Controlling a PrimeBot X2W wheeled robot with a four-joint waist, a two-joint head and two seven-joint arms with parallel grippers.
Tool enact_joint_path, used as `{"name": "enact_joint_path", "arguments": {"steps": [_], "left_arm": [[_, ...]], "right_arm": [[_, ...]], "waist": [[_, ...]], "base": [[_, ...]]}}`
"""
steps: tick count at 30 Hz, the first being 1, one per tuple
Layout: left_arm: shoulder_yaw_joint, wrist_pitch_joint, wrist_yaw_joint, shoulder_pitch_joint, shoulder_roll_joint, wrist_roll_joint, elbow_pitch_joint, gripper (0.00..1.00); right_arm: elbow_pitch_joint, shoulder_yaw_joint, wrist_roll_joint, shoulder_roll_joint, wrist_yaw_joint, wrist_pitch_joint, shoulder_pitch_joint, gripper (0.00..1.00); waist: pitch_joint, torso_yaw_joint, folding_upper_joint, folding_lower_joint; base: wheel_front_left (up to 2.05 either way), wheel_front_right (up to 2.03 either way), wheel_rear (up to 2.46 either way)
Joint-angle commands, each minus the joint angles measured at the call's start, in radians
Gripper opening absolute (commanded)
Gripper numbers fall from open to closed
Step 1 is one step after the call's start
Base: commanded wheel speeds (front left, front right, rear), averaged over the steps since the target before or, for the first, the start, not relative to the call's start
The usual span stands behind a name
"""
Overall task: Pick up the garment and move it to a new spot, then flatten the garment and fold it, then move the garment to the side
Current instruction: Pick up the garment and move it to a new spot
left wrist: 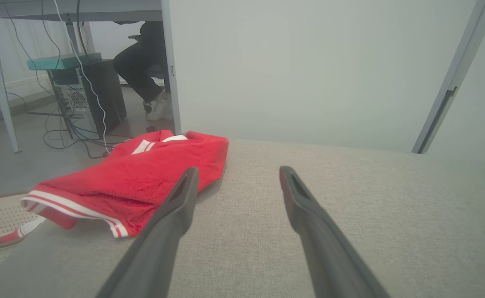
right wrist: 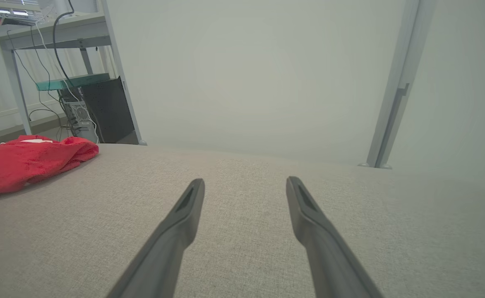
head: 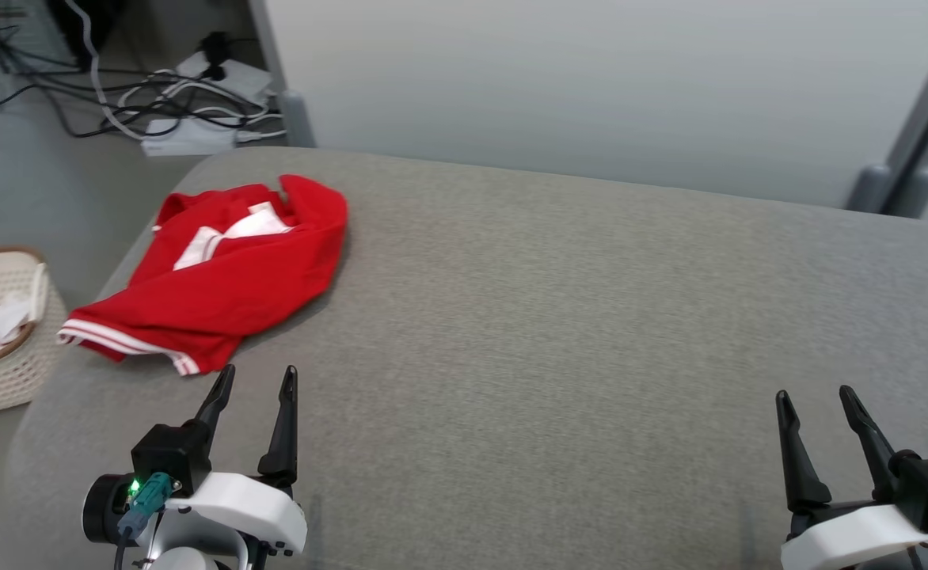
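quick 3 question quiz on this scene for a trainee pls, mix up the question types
1. True or false: the crumpled red garment with white stripes lies in the middle of the grey fabric surface.
2. Pick one. The left gripper and the right gripper are: A) both shut on cloth; B) both open and empty; C) one open, one shut.
3. In a word: which gripper is nearer the garment?

Key
1. False. It lies at the surface's far left corner, with its striped hem at the left edge.
2. B
3. Left
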Motion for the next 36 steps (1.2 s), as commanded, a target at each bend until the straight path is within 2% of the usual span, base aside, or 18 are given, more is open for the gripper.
{"name": "enact_joint_path", "arguments": {"steps": [1,8,14,28,31,36], "left_arm": [[0.033,-0.009,0.014,-0.038,0.011,0.0,-0.033,1.0],[0.041,-0.011,0.018,-0.028,0.013,-0.018,-0.032,1.0],[0.037,-0.01,0.017,-0.023,0.014,-0.028,-0.034,1.0],[0.022,0.014,0.01,-0.023,0.028,-0.041,-0.032,1.0],[0.018,0.041,-0.003,-0.024,0.032,-0.057,-0.032,1.0],[0.0,0.167,-0.06,-0.097,0.058,-0.1,-0.039,1.0]], "right_arm": [[-0.038,0.036,0.01,-0.01,0.001,-0.011,-0.039,1.0],[-0.048,0.066,0.024,-0.005,0.001,-0.011,-0.038,1.0],[-0.047,0.072,0.028,0.001,0.001,-0.011,-0.033,1.0],[-0.038,0.084,0.035,0.006,0.001,-0.012,-0.033,1.0],[-0.038,0.087,0.038,0.006,0.001,-0.012,-0.032,1.0],[-0.053,0.09,0.034,0.002,0.001,-0.004,-0.036,1.0]], "waist": [[0.0,0.068,-0.0001,0.0],[-0.002,0.169,-0.0001,0.0],[-0.001,0.219,-0.0001,0.0],[-0.002,0.233,-0.0001,0.0],[0.003,0.228,-0.0001,0.0],[0.029,0.207,-0.0001,0.0]], "base": [[0.0,0.0,0.0],[0.0,0.0,0.0],[0.0,0.0,0.0],[0.0,0.0,0.0],[0.0,0.0,0.0],[0.0,0.0,0.0]]}}
